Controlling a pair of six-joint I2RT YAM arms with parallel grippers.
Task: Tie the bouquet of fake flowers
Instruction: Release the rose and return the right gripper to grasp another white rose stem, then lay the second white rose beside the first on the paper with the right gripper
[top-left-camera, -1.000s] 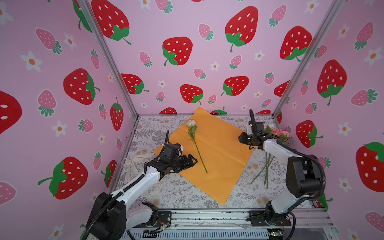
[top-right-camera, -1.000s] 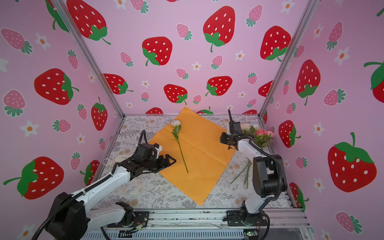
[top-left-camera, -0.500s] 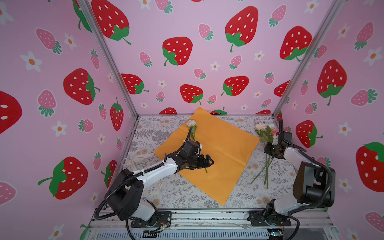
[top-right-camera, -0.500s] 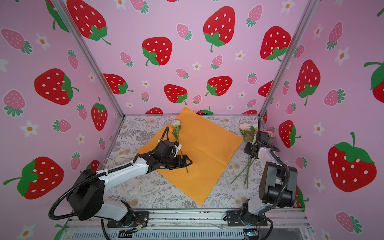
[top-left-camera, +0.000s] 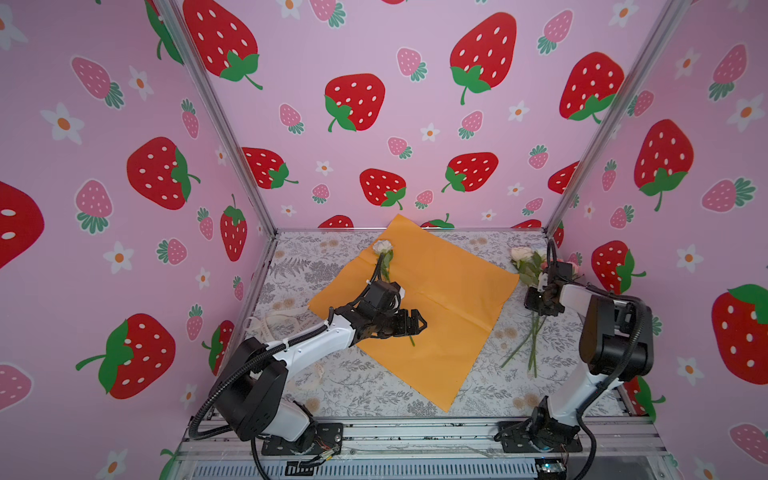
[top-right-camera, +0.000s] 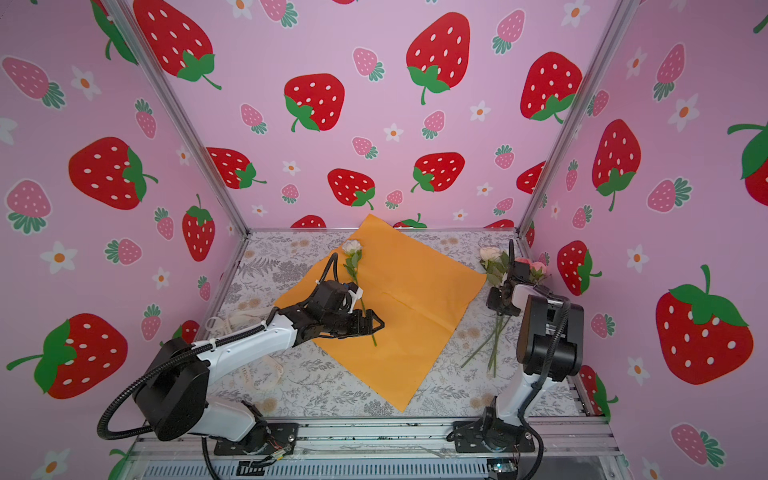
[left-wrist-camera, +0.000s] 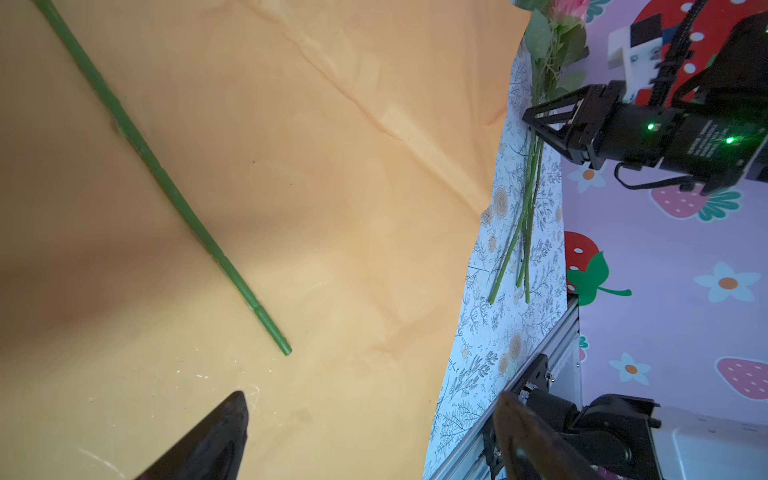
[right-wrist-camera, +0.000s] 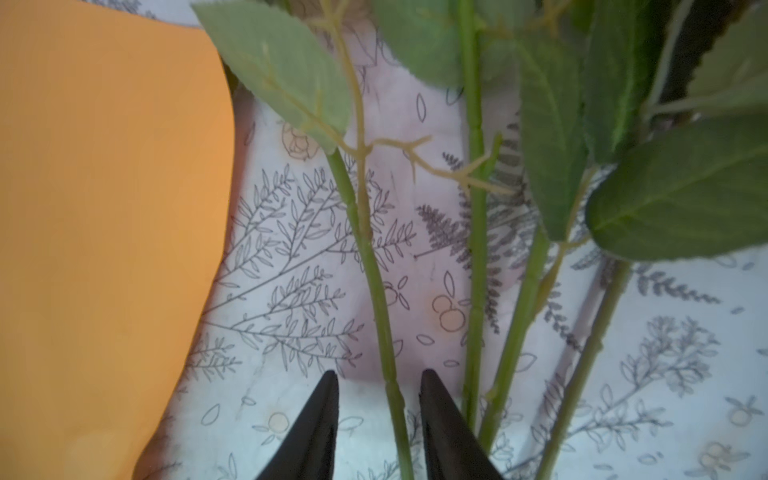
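The orange wrapping paper (top-left-camera: 449, 299) (top-right-camera: 415, 291) lies flat mid-table. One white rose (top-left-camera: 382, 246) (top-right-camera: 352, 247) rests on it, its green stem (left-wrist-camera: 166, 183) running down the sheet. My left gripper (top-left-camera: 419, 324) (top-right-camera: 376, 324) (left-wrist-camera: 374, 407) hovers open well above the paper by the stem's lower end, holding nothing. The other fake flowers (top-left-camera: 530, 266) (top-right-camera: 492, 259) lie on the table at the right. My right gripper (top-left-camera: 534, 299) (top-right-camera: 496, 301) (right-wrist-camera: 379, 374) is low over their stems (right-wrist-camera: 478, 249). Its jaws are open and straddle one stem without pinching it.
A cream ribbon (top-left-camera: 286, 320) (top-right-camera: 245, 320) lies loose on the floral table cover left of the paper, partly under the left arm. Pink strawberry walls close three sides. A metal rail (top-left-camera: 415, 436) runs along the front.
The left gripper has swung right from the paper's left edge to over the rose stem. The right gripper left the paper's right edge and came down over the flower stems at the right.
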